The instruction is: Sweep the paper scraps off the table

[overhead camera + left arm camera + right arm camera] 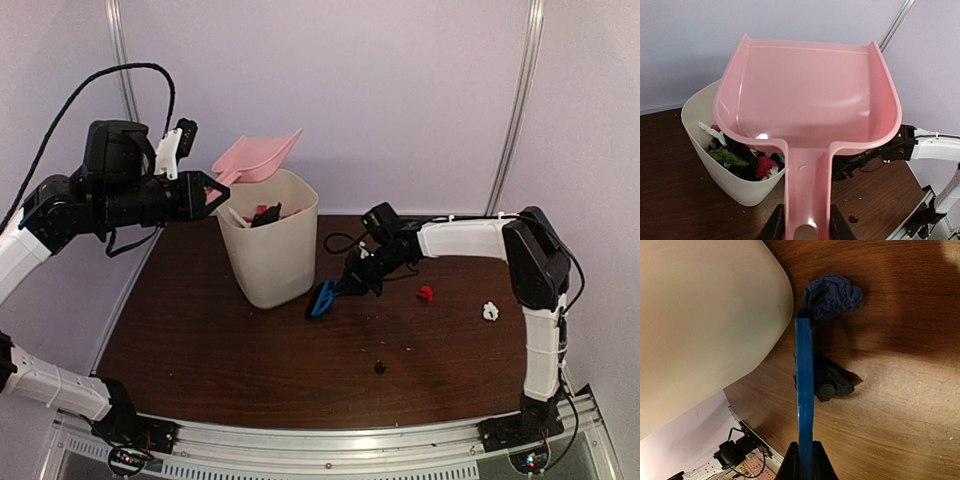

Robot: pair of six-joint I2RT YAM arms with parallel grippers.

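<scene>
The left pincer (pixel 205 190) is raised at the left of the top view, its 2 fingers (pixel 774 226) closed on the handle of a pink dustpan (pixel 258 158). The dustpan is held tilted above the rear rim of a cream bin (pixel 270 255), and the left wrist view shows its scoop bare. The bin stands upright at the back of the counter (pixel 250 360) and holds a heap of paper scraps (pixel 745 160) in black, green, red and white. The right pincer (pixel 350 283) reaches low toward the bin's right side, its fingers clamped on the handle of a blue brush (pixel 322 298). The brush head is down at the counter, just beside the bin's base. In the right wrist view the brush (pixel 804 390) is seen edge-on, with a dark blue wad (pixel 832 296) at its tip, near the bin wall. A black crumpled lump (pixel 832 382) touches its side, and I cannot tell whether that is a wad or bristles. 3 more scraps lie loose on the counter, well apart from the brush. They are a red scrap (pixel 425 294) right of the pincer, a white scrap (pixel 490 312) near the right arm, and a small black scrap (pixel 381 367) toward the front.
</scene>
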